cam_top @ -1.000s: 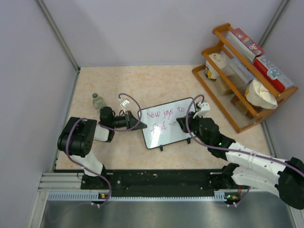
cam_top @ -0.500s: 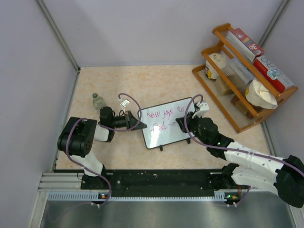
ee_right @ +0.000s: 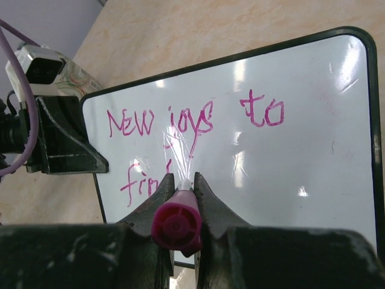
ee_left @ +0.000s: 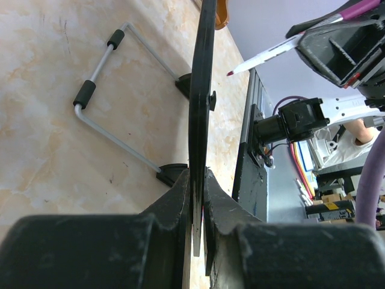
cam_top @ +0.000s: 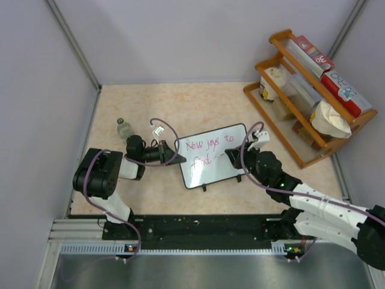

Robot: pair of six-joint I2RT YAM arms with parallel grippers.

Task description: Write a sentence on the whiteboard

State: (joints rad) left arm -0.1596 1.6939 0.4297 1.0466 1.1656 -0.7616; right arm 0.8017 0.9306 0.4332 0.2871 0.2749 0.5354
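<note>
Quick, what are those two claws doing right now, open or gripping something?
Left gripper: shut on the whiteboard, clamping its edge.
Right gripper: shut on the pink marker.

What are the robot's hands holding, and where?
The left hand pinches the whiteboard by its side edge. The right hand grips a pink marker around its barrel.

The propped black-framed whiteboard [cam_top: 224, 167] carries a pink sentence [cam_top: 209, 145], "New joys to find".
</note>
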